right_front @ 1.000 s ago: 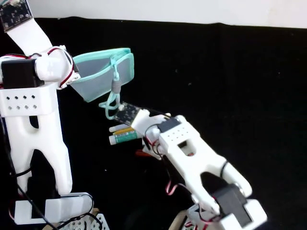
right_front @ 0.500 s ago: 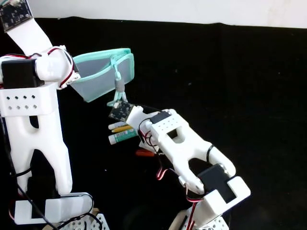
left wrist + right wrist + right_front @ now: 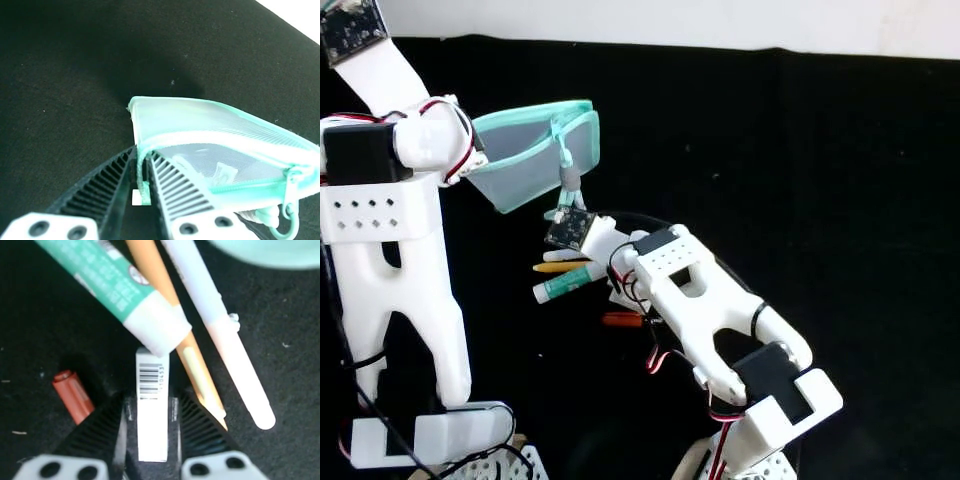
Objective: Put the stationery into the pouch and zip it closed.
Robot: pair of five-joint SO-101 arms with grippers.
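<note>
Here the left gripper [image 3: 142, 155] is clamped on one end seam of the pouch [image 3: 535, 150] and holds it off the table [image 3: 800, 200], with the zip pull [image 3: 567, 180] hanging from the far end just above the right arm. The pouch is thin translucent mesh. It is judged light and limp, apt to sag and fold, so it is best taken by a stiffer seam or the zip tape, as it is held now. Its mouth appears to gape, though how wide cannot be told. The right gripper [image 3: 151, 397] is down among the stationery below the pouch, its jaws closed against the flat sides of a white barcoded bar [image 3: 152, 435]. The bar looks stiff and flat-faced, so it should sit firmly in the jaws. Just beyond its tip lie a green-and-white glue tube [image 3: 115, 295], an orange pencil [image 3: 165, 300] and a white pen [image 3: 220, 335], fanned out and touching or crossing. A red-brown marker [image 3: 74, 396] lies apart to one side. These four are judged light, rigid, smooth and round, and so likely to roll or slip. Each is best gripped across the barrel near mid-length. Count: one pouch and five stationery pieces, one of each kind.
</note>
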